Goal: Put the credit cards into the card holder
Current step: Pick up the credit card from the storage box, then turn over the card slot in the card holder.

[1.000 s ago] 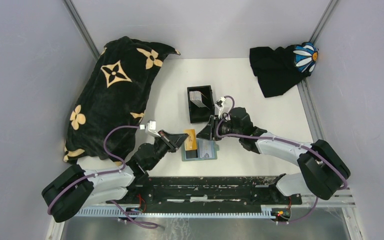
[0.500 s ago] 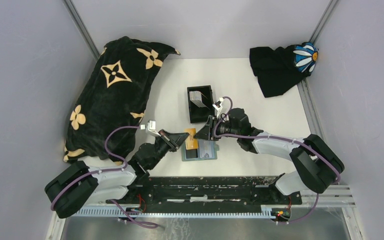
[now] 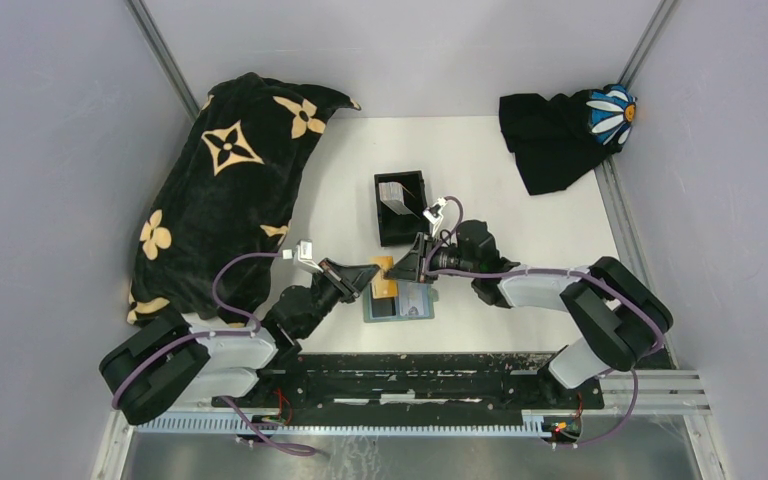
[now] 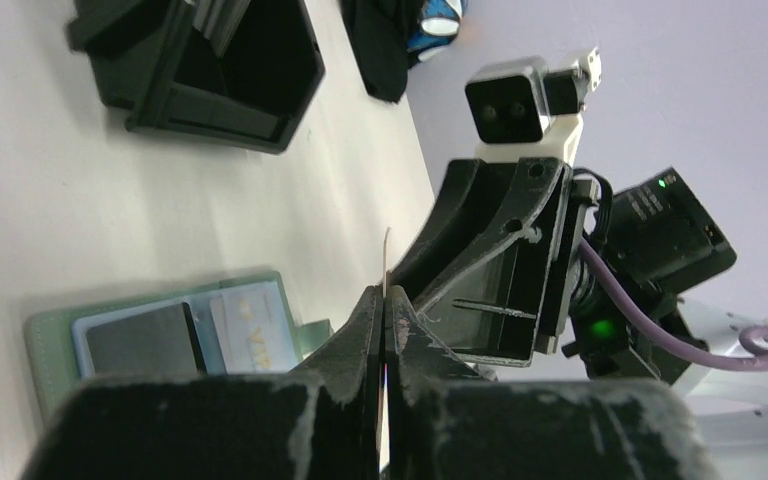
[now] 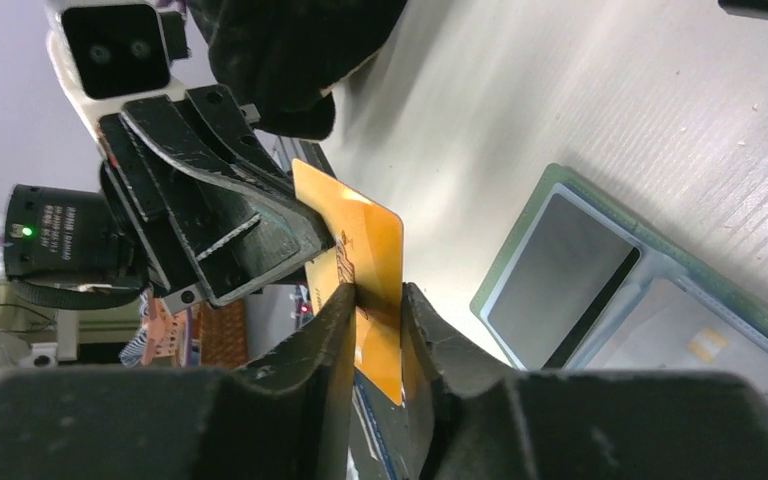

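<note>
An orange credit card (image 3: 384, 278) hangs well above the table with my left gripper (image 3: 368, 277) shut on it. In the left wrist view it runs edge-on (image 4: 387, 250) between the pressed fingertips of that gripper (image 4: 384, 300). My right gripper (image 5: 378, 300) faces it from the right. Its jaws straddle the card's free corner (image 5: 372, 240), still a little apart. The grey-green card holder lies flat below, with a dark grey pocket (image 5: 555, 270) and a pale one (image 5: 680, 340). A black box stands behind, a stack of cards inside it.
A big black blanket with tan flowers (image 3: 225, 190) fills the left side. At the back right corner lies a black cloth with a white daisy (image 3: 560, 135). Grey walls close in the table on three sides.
My right gripper has slid left onto the orange card, and its jaws have narrowed round the card. The left gripper still holds the card in about the same place.
</note>
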`<state>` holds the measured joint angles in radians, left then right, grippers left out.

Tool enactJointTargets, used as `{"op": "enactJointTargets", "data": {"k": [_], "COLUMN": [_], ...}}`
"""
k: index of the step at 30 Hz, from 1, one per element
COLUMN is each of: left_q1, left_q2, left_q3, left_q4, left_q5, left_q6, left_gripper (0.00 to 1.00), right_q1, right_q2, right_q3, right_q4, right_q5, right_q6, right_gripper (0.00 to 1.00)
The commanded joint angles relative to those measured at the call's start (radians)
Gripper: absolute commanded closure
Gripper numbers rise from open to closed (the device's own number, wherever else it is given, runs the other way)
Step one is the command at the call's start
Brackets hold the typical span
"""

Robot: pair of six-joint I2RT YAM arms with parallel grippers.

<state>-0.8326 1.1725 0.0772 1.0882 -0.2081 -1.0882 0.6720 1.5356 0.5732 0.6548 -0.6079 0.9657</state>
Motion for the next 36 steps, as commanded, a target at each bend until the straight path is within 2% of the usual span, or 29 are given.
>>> {"op": "enactJointTargets", "data": {"k": [1,4,6,7,9,13,17,22,26,29,36], "left_q1": [0.001,0.001,0.002,0.002,0.002,0.001,0.001,0.000,-0.004,-0.009,-0.034], "left_q2": [0.007,0.007,-0.002,-0.011,-0.047,-0.115,-0.148,-0.149,-0.133,-0.116,-0.088], "left_q3": [0.007,0.002,0.000,0.001,0.009,0.030,0.037,0.055,0.064,0.057,0.046], "left_q4": [0.095,0.075,0.036,0.004,-0.083,-0.262,-0.363,-0.471,-0.526,-0.527,-0.527], "left_q5": [-0.008,-0.022,-0.037,-0.049,-0.072,-0.128,-0.167,-0.197,-0.209,-0.207,-0.212], "left_q6": [-0.044,-0.051,-0.055,-0.057,-0.050,-0.023,0.004,0.027,0.042,0.039,0.039], "left_gripper": [0.97,0.95,0.82,0.73,0.61,0.49,0.44,0.43,0.49,0.54,0.79], "right_q1": [-0.002,-0.002,-0.003,-0.003,-0.003,-0.002,-0.003,0.001,0.000,0.000,0.001], "right_q2": [0.017,0.018,0.011,0.006,-0.010,-0.066,-0.115,-0.176,-0.208,-0.210,-0.208], "right_q3": [-0.014,-0.022,-0.026,-0.026,-0.024,-0.007,0.014,0.067,0.108,0.132,0.157], "right_q4": [0.179,0.219,0.220,0.215,0.177,0.022,-0.126,-0.410,-0.610,-0.705,-0.813], "right_q5": [-0.052,-0.057,-0.055,-0.053,-0.043,-0.003,0.047,0.166,0.277,0.339,0.421], "right_q6": [0.062,0.081,0.082,0.081,0.065,-0.012,-0.082,-0.180,-0.240,-0.265,-0.288], "right_gripper": [0.79,0.92,0.99,0.99,0.99,0.99,0.99,0.99,0.99,0.99,0.99]}}
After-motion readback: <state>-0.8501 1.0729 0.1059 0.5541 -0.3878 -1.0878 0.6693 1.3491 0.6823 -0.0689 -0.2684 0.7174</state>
